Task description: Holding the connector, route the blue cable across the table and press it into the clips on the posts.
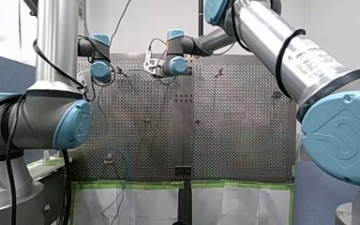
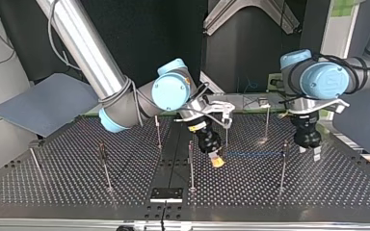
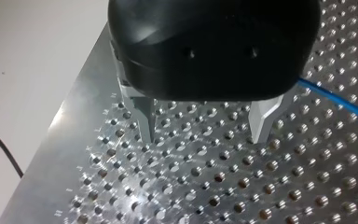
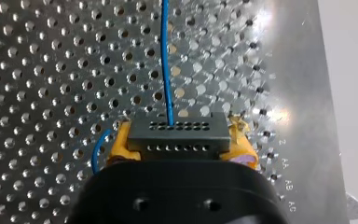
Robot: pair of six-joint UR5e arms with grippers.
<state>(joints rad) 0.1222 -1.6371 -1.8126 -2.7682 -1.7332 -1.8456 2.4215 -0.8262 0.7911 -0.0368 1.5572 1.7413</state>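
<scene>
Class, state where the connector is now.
In the right wrist view, the connector is clamped between my right tool's yellow pads, over the perforated table, its blue cable leading ahead.

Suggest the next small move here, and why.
Probably shift my left gripper, open and empty, sideways over the blue cable, which runs beside it rather than under it; my right gripper holds the connector.

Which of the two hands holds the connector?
My right hand, the one with yellow pads, is shut on the dark connector; my left hand is open and empty.
</scene>
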